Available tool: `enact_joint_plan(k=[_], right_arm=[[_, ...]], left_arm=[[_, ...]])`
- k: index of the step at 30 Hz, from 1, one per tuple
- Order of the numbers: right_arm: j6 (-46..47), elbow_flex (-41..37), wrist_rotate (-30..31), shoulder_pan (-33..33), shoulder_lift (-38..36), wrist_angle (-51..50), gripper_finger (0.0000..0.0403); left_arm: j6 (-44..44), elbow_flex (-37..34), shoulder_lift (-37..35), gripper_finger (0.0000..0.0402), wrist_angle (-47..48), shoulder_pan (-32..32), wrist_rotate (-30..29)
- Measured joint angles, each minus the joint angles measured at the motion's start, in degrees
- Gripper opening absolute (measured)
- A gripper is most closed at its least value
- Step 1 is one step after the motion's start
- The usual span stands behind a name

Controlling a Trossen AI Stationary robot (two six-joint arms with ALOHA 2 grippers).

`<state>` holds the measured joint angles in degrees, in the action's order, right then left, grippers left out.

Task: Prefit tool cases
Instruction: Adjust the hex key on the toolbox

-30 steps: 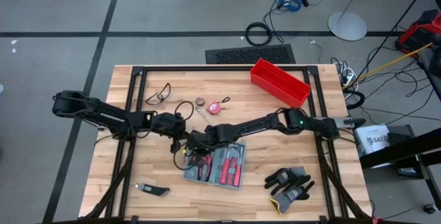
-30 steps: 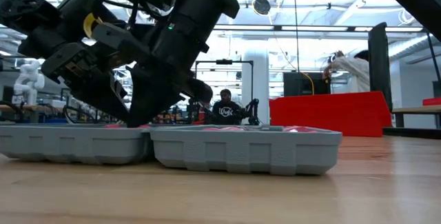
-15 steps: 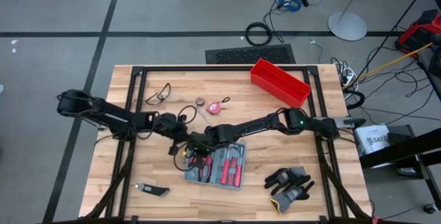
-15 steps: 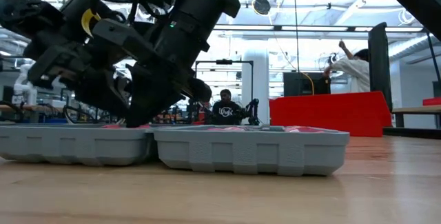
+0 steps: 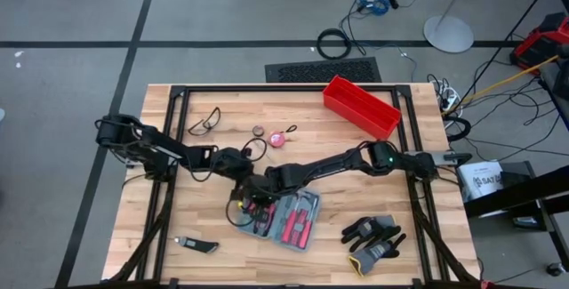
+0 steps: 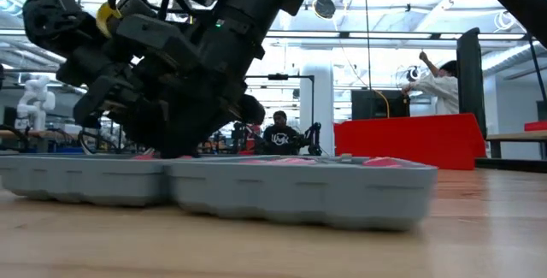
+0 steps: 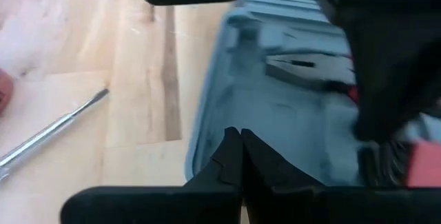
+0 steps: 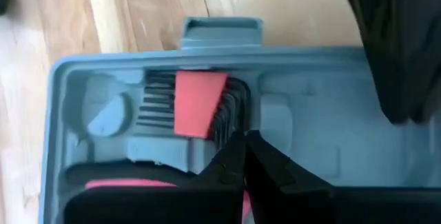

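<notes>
The grey-blue tool case [image 5: 283, 220] lies open on the table, its two halves side by side in the low view [image 6: 214, 191]. Its moulded inside holds pliers [image 7: 303, 69] and a hex key set in a red holder [image 8: 200, 103]. My left gripper [image 7: 240, 141] is shut, and its tips slant down at the case's far rim. My right gripper [image 8: 242, 143] is shut too, its tips pointing down into the case beside the hex keys. In the high view the two grippers, left [image 5: 242, 191] and right [image 5: 260, 191], meet over the case's far left part. My left gripper has its shut fingertips [image 7: 231, 148] at the inner side of the case's rim [image 7: 207, 148], slanting down from the table's left. Whether they press on it cannot be told from these views. My right gripper has its shut fingertips [image 8: 238, 151] down on the moulded inside [image 8: 289, 148] beside the hex key set, coming steeply from above. The tips themselves hide the spot they touch. The case lies flat on the table.
A red bin [image 5: 360, 105] stands at the far right, with safety glasses [image 5: 204, 122] at the far left. Black gloves [image 5: 373, 236] lie near the right front, a small knife [image 5: 197, 245] at the left front, and a screwdriver [image 7: 55, 138] just beyond the case. People [image 6: 432, 81] are in the room beyond.
My left gripper has moved down and toward the table's right, closer to the case, and has rolled about its own axis. The case has turned a little on the table, with its right end swinging toward the near edge. My right gripper has moved a little toward the near edge.
</notes>
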<state>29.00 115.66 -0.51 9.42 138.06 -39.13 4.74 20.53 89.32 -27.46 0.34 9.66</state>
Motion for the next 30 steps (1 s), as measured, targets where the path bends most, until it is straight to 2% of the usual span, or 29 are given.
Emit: enact_joint_plan(k=[11, 18, 21, 25, 30], right_arm=[[-2.06, 0.00, 0.07, 0.07, 0.15, 2.18, 0.0000], [-1.86, 0.00, 4.86, -0.04, -1.01, 1.15, 0.0000], [-2.61, 0.08, 5.93, -0.20, -1.98, 4.14, 0.0000], [-3.59, 0.15, 2.53, -0.21, -1.42, 8.60, 0.0000], [-0.64, 0.11, -3.18, -0.42, 1.44, 8.32, 0.0000]], left_arm=[[-1.43, 0.16, 0.15, 0.0000, -0.02, 0.00, -2.02], [-1.45, 0.10, 0.19, 0.0000, -0.13, 0.00, -2.04], [-1.47, 0.05, 0.19, 0.0000, -0.20, 0.00, -2.04], [-1.47, 0.03, 0.22, 0.0000, -0.26, 0.00, -2.06], [-1.56, -0.01, 0.22, 0.0000, -0.29, 0.00, -2.04]])
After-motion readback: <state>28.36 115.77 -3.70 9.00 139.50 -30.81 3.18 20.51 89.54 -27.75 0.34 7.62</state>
